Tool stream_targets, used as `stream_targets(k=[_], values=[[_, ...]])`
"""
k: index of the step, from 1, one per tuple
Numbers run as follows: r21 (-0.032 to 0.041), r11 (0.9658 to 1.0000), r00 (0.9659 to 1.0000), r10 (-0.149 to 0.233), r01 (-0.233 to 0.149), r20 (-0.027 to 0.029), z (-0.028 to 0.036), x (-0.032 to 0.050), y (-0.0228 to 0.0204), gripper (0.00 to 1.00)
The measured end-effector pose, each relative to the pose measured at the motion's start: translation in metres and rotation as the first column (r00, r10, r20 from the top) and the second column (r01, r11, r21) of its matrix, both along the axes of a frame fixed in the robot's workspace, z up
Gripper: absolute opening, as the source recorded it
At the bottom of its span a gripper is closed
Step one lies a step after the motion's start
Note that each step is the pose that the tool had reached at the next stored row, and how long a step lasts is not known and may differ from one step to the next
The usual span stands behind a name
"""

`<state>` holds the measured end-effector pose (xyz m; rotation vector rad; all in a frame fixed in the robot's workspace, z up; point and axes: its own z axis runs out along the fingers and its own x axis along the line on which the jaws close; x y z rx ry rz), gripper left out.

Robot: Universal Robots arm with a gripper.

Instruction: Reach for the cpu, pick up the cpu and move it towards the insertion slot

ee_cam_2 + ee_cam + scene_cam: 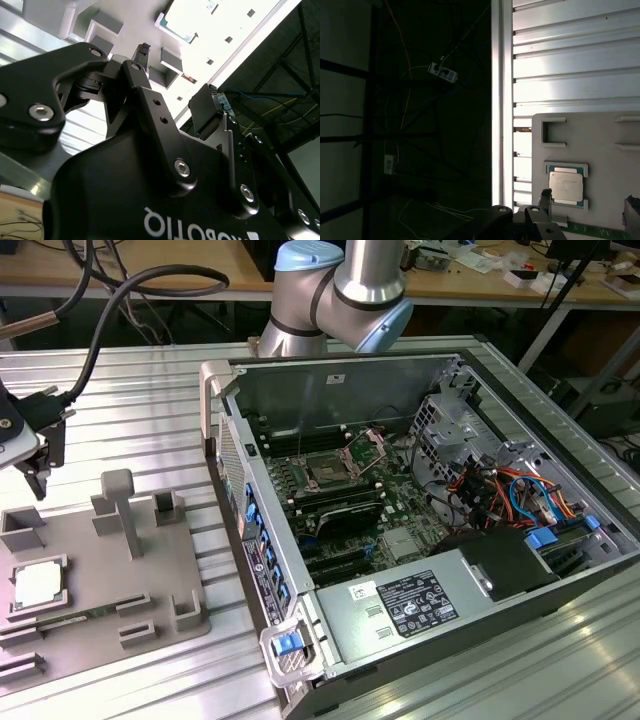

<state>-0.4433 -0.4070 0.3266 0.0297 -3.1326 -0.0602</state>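
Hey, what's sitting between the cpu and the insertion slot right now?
In the exterior view, the grey fixture plate's upright posts and the computer case's side wall lie between the cpu and the insertion slot.

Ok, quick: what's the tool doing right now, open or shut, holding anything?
Tool: open, holding nothing. The cpu lies in its grey holder, not gripped.

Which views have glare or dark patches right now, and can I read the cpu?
First wrist view: dark beyond the table edge, the table slats glare white, but the cpu shows well. Second wrist view: background blown out bright behind the dark gripper. Exterior view: evenly lit, the cpu pale yet distinct on its grey fixture.
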Motion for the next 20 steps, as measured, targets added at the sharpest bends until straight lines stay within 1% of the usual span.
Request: stream_targets(k=[1, 2, 6, 18, 20], values=[[-0.0001, 1.0, 1.0, 0.0, 0.0, 0.0, -0.0003, 0.0, -0.0026, 0.6], [-0.0001, 1.0, 1.0, 0.0, 0.0, -0.0001, -0.0006, 0.0, -0.0043, 0.6], [-0.0001, 1.0, 1.0, 0.002, -0.002, -0.0001, -0.0019, -0.0004, -0.01, 0.6], [0.0, 1.0, 1.0, 0.003, -0.003, 0.0, -0.0099, -0.0004, -0.02, 0.6], [0.0, 1.0, 1.0, 0.003, -0.003, 0.0001, -0.011, -0.0005, -0.0208, 0.6]])
